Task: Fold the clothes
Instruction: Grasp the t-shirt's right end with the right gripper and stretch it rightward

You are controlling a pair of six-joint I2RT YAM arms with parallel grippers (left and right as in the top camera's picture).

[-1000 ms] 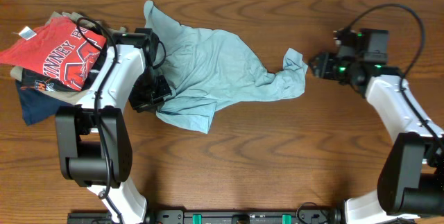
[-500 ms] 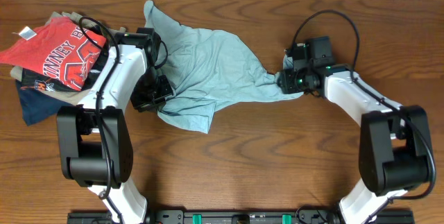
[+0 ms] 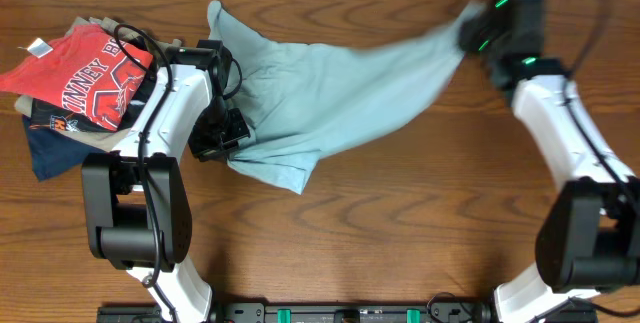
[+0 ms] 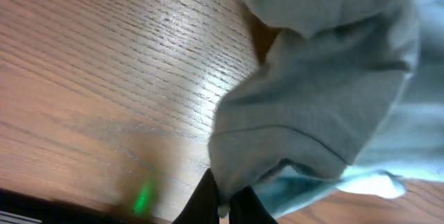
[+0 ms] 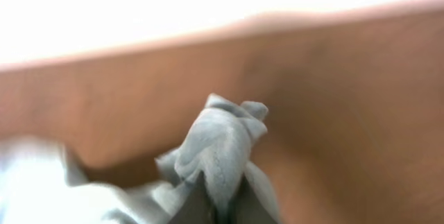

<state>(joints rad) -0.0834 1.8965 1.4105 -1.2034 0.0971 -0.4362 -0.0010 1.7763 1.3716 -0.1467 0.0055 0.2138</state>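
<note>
right gripper and left gripper each pinch the t-shirt stretched between them.

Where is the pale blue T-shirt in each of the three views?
Overhead: the T-shirt is stretched across the upper middle.
Left wrist: it fills the right side.
Right wrist: it is bunched at lower centre.
Shared landmark: the wooden table under it.

Left end effector clamped closed
</note>
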